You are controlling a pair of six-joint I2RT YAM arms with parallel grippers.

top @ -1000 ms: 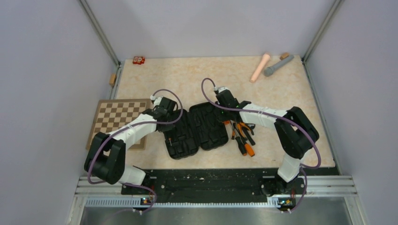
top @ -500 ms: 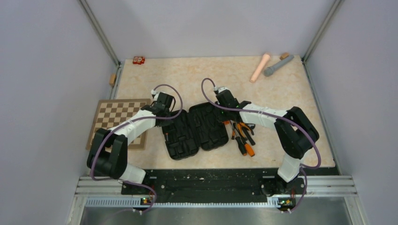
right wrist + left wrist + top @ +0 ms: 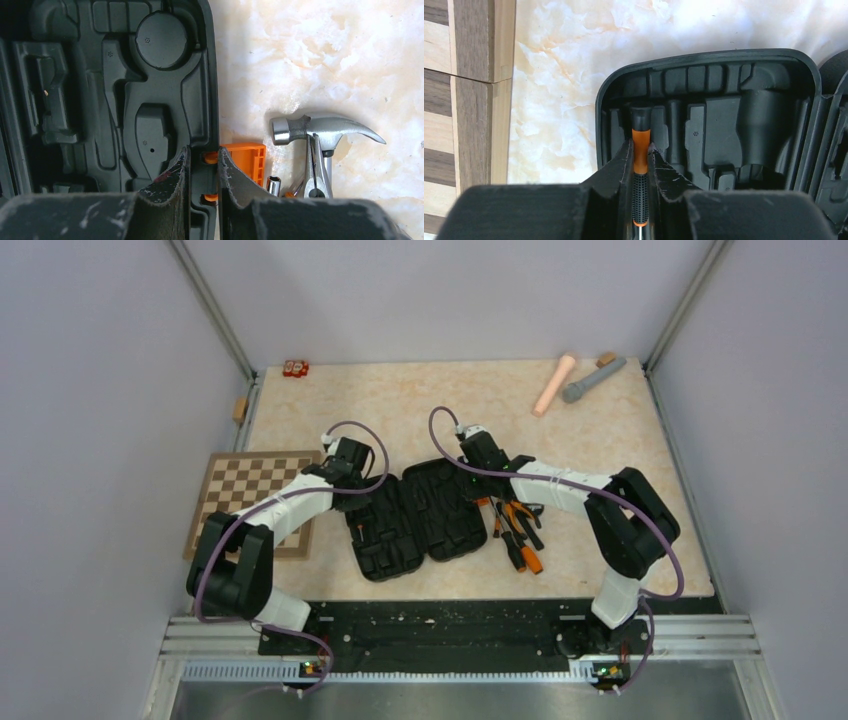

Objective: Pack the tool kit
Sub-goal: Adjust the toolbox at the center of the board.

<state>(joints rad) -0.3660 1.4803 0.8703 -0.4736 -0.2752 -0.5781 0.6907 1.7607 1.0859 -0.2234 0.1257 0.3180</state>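
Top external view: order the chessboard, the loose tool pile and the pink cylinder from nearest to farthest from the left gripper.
From the left gripper:
1. The chessboard, just to its left.
2. The loose tool pile, on the right, beyond the open case.
3. The pink cylinder, near the table's far right corner.

No readable text, labels, brand names or numbers in any view. A small red object (image 3: 295, 367) at the far edge of the table has pale markings, but they are too small to make out.
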